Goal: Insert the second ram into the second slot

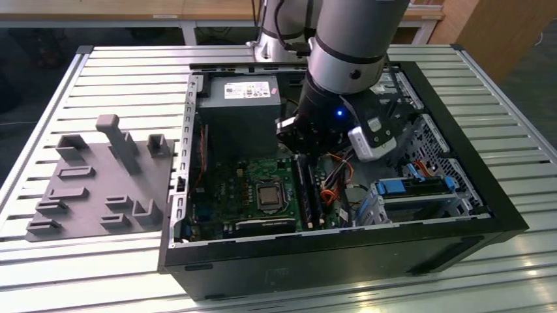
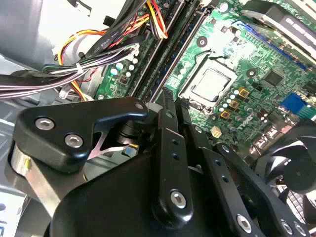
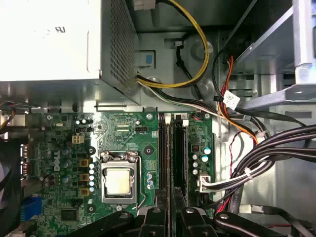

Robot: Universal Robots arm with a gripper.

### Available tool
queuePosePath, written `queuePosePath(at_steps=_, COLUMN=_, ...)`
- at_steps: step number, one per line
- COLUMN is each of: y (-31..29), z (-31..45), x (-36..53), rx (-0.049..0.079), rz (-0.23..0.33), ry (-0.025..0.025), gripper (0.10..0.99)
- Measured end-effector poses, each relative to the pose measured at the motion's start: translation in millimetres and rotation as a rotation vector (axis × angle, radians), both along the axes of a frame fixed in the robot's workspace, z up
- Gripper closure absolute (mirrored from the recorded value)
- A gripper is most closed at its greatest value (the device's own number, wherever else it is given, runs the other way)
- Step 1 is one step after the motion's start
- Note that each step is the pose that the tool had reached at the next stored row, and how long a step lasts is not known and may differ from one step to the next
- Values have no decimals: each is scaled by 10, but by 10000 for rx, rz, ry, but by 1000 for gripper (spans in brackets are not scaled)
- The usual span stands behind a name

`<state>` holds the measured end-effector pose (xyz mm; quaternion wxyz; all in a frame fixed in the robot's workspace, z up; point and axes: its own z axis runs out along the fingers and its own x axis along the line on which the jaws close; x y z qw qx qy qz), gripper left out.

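The slatted bench (image 1: pixel 104 72) carries an open computer case (image 1: pixel 487 195), lying on its side with the arm reaching down into it. Beside the case, toward the exterior view's left, sits a grey fixture plate (image 1: pixel 87 179) with upright pegs. Inside the case lie the power supply (image 1: pixel 239 98), the green motherboard (image 3: pixel 123 131) with its bare processor, and bundles of cables (image 3: pixel 266 153) running past the slots.

The gripper (image 3: pixel 170 217) hangs low over the memory slots (image 3: pixel 170 148), its dark fingers (image 3: pixel 153 219) reaching the near end of the long black channels in the first wrist view. Whether it is clamped on anything I cannot tell. The second ram looks to stand on edge in or at one of those slots, directly under the gripper, though seated or not is unclear.

Such a stick is likely light, stiff and thin, easily cracked by twisting; best held by its long edges, clear of the chips.
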<state>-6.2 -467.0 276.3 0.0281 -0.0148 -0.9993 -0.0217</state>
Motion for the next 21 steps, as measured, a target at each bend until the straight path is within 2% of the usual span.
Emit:
queuePosePath(at_steps=6, y=0, z=102, x=0, rx=0, rz=0, ry=0, gripper=894)
queuePosePath(at_steps=8, y=0, z=106, x=0, rx=3, rz=1, ry=-1, gripper=910)
queuePosePath(at_steps=9, y=0, z=105, x=0, rx=3, rz=1, ry=0, gripper=976)
queuePosePath(at_steps=21, y=0, z=100, x=0, rx=0, rz=0, ry=0, gripper=976)
